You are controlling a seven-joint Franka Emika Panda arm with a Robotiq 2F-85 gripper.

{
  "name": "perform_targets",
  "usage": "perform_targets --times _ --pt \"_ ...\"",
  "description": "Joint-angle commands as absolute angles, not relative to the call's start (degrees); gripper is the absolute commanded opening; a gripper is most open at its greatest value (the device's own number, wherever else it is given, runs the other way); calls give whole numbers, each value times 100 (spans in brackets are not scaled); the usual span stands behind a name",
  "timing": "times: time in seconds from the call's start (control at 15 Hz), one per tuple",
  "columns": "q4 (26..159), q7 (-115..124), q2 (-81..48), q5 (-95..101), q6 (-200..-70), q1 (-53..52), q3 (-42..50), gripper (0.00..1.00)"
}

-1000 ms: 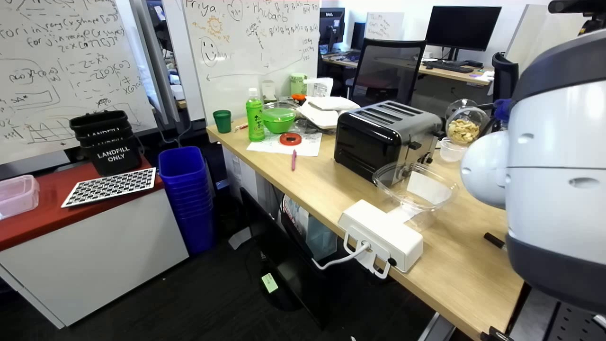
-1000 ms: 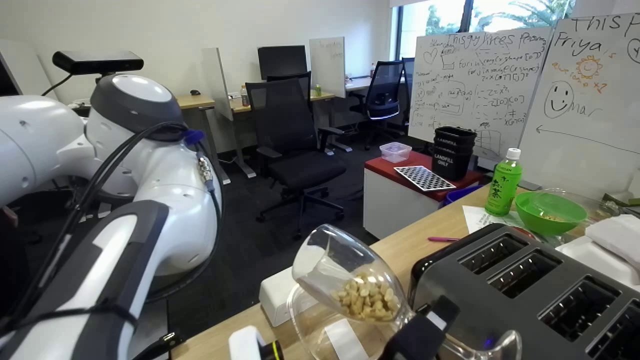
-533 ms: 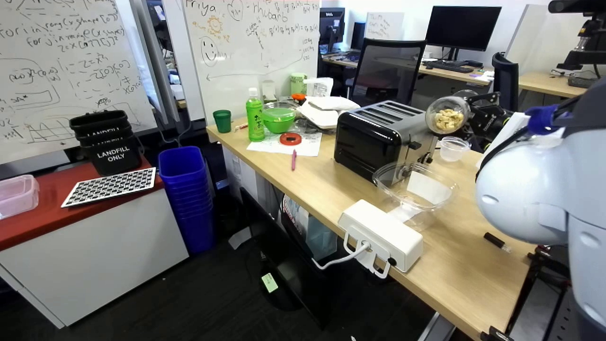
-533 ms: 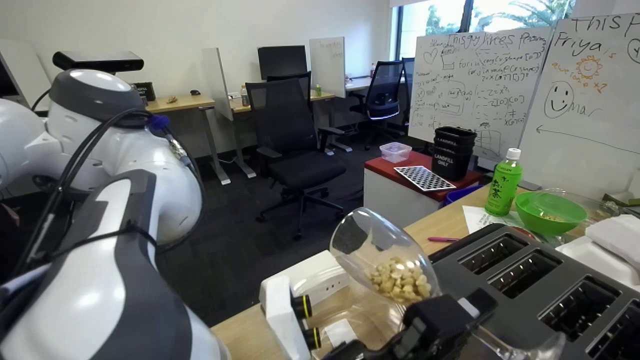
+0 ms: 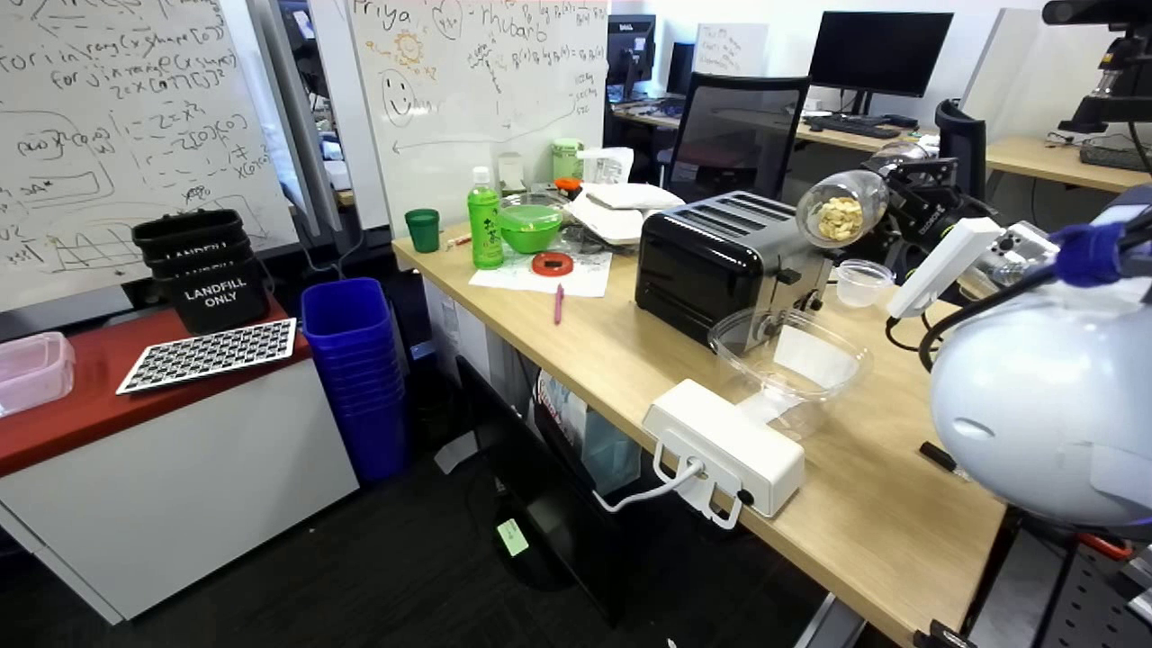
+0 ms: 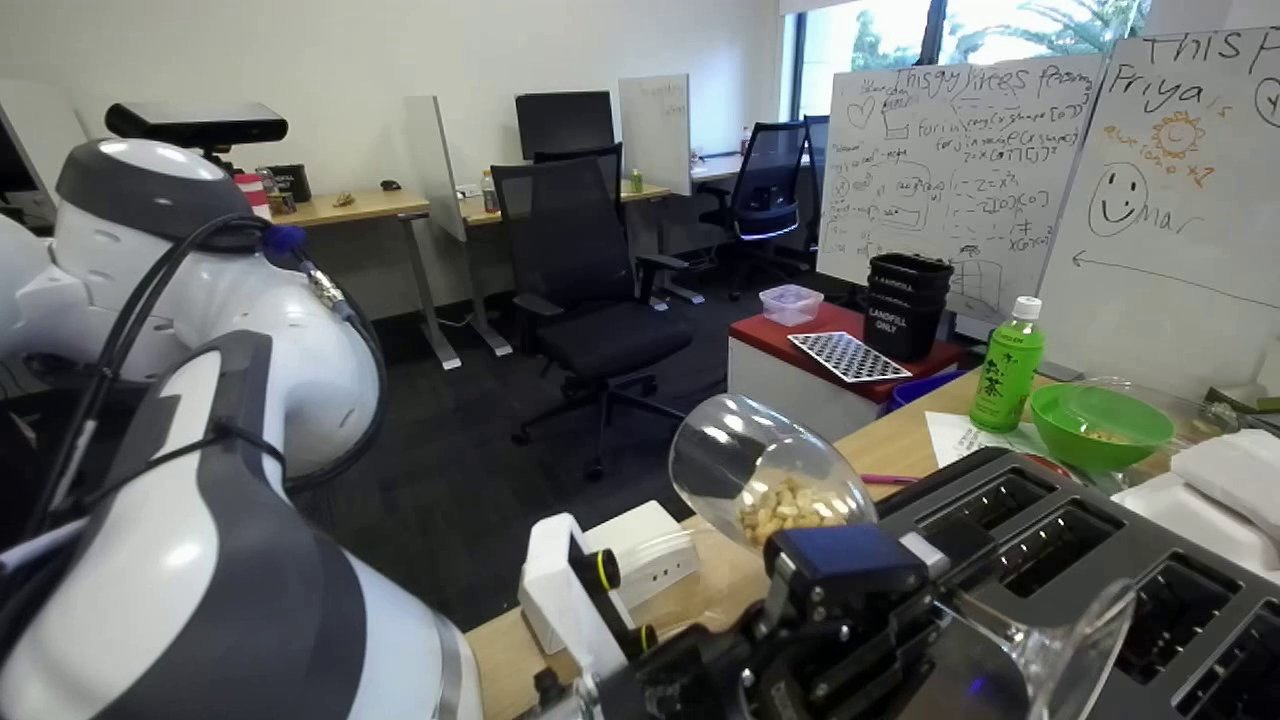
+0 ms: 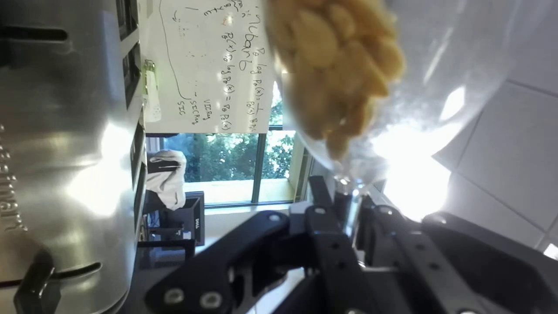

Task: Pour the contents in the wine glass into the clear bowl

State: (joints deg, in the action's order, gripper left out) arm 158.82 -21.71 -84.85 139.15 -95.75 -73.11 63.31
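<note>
Sitting at the far left in an exterior view, a pinkish see-through plastic tub (image 5: pixel 34 371) shares a red-topped pale cabinet (image 5: pixel 180 495) with a stack of black landfill bins (image 5: pixel 214 283). Next comes a tall stack of blue plastic bins (image 5: pixel 355 378). Farther right, on the light wooden table (image 5: pixel 630 360), stand a small dark green cup (image 5: pixel 422 231) and a white-capped green bottle (image 5: pixel 486 220); a slim pink pen (image 5: pixel 558 304) lies flat. Beyond it, a white rectangular box (image 5: pixel 724 441) sits at the table's edge, then a black-and-silver four-slot toaster (image 5: pixel 706 261) and, near it, the low, wide clear bowl (image 5: pixel 810 399). Tilted in the air by the toaster's end, the clear stemmed wine glass (image 5: pixel 868 189) holds pale nuts (image 5: pixel 840 219) in its rounded cup. The black two-fingered gripper (image 7: pixel 346 203) is clamped around the glass's thin stem, its fingers close together. Rightmost is the white-and-grey robot arm (image 5: pixel 1053 396).
</note>
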Motion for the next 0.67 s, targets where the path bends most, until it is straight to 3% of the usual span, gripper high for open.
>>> perform_targets --times 0.0,0.6 --pt "15881 -2921 -8485 13273 -9524 -7393 6118 4" --pt "15870 -4481 -8485 11872 -8691 -7370 5617 4"
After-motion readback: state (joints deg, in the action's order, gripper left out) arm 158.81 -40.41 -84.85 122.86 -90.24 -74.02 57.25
